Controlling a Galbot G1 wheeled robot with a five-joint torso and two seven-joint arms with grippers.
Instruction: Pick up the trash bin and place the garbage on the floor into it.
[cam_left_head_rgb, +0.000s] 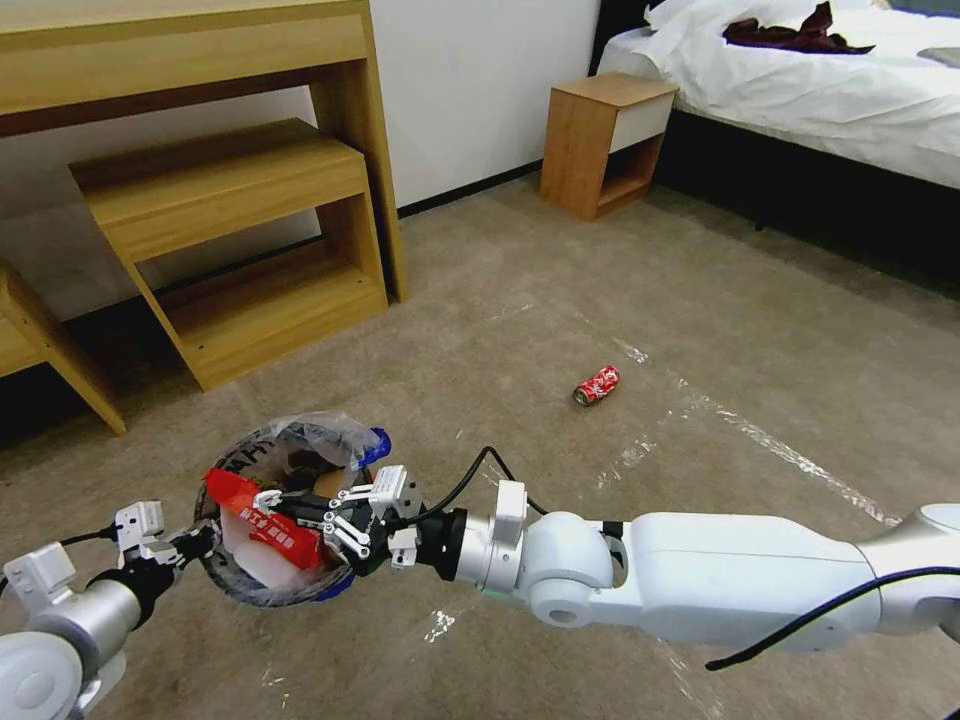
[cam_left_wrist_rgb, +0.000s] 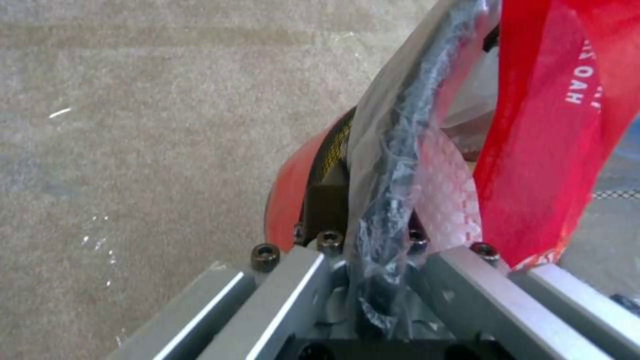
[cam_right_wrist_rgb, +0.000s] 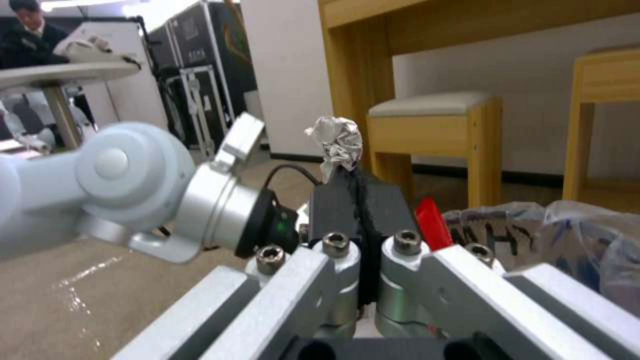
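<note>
The trash bin (cam_left_head_rgb: 262, 588), black-rimmed with a clear plastic liner, hangs just above the floor (cam_left_head_rgb: 600, 290) at lower left. My left gripper (cam_left_head_rgb: 200, 543) is shut on its near rim; the left wrist view shows the rim and bag (cam_left_wrist_rgb: 390, 165) pinched between the jaws of the left gripper (cam_left_wrist_rgb: 370, 210), beside the bin's red side (cam_left_wrist_rgb: 290, 195). A red wrapper (cam_left_head_rgb: 262, 520) lies across the bin's mouth. My right gripper (cam_left_head_rgb: 278, 502) reaches over the opening, shut on a crumpled piece of silver foil. A crushed red can (cam_left_head_rgb: 597, 385) lies on the carpet farther out.
A wooden desk with a low shelf unit (cam_left_head_rgb: 240, 240) stands at the back left. A wooden nightstand (cam_left_head_rgb: 600, 140) and a bed with white sheets (cam_left_head_rgb: 820, 80) are at the back right. Shiny tape strips (cam_left_head_rgb: 760, 435) cross the carpet right of the can.
</note>
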